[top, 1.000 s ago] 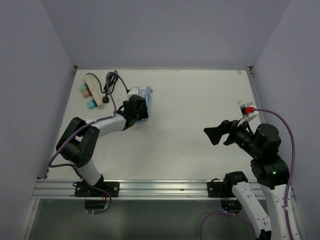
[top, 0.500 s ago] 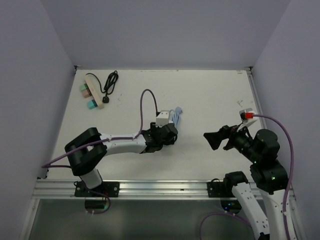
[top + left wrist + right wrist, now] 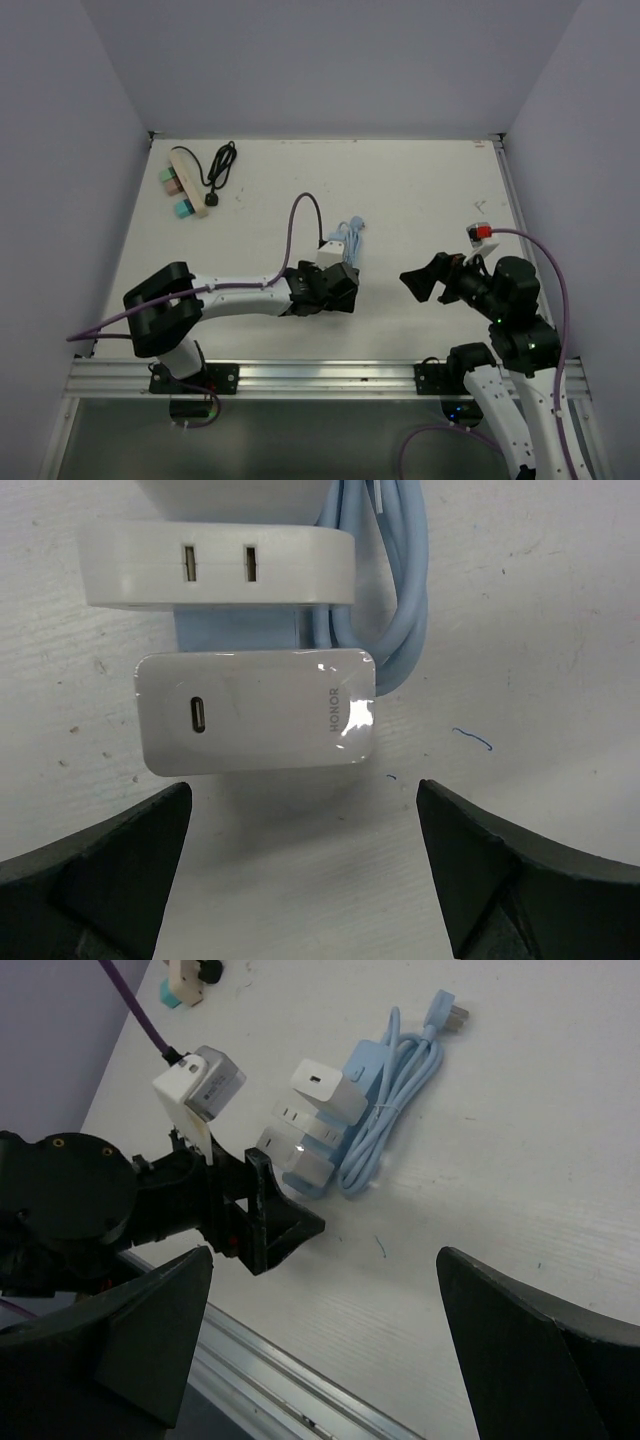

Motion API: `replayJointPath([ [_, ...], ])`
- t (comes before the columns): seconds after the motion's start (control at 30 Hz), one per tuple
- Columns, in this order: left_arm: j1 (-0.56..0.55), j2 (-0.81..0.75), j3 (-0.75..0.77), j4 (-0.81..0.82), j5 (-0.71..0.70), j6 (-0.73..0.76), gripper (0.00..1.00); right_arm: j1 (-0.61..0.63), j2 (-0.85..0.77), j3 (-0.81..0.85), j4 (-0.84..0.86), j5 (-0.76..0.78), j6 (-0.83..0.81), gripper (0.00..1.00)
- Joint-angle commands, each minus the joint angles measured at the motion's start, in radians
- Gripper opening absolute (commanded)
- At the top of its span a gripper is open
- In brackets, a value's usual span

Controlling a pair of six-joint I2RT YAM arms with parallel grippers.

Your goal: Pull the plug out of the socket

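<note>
lying near the middle of the tabletop (image 3: 420, 180), the light blue socket (image 3: 366, 1068) strip carries three white adapters in a row along its length, and its blue cable (image 3: 402, 600) is looped alongside it. the plug (image 3: 258, 712) at the end of the row is a glossy white charger with one small oval port in its face and "honor" printed on one side. behind it sits a wider adapter (image 3: 215, 565) with two slots, and the third adapter is only partly in view at the top of the left wrist view. the left pincer (image 3: 305, 815) is low over the tabletop on the near side of the socket, facing the plug. its fingers (image 3: 100, 870) are spread wide apart, one to each side, just short of the plug and not touching it. the right pincer (image 3: 421, 278) hangs above the right half of the tabletop, well apart from the socket, pointing toward it with fingers spread and nothing between them. a beige strip (image 3: 187, 180) with teal and pink plugs lies in the far left corner, with a coiled black cord (image 3: 222, 162) just beside it.
</note>
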Motion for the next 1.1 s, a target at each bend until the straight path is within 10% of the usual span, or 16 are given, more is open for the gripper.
replayJointPath([
  [0.0,-0.002,-0.088,0.034,-0.032,-0.015,-0.015,0.98,0.001,0.007,-0.022,0.058,-0.031,0.044,0.99],
  [1.07,-0.002,-0.477,-0.167,-0.053,-0.086,0.001,1.0,0.001,0.154,-0.26,0.242,0.003,0.257,0.99],
])
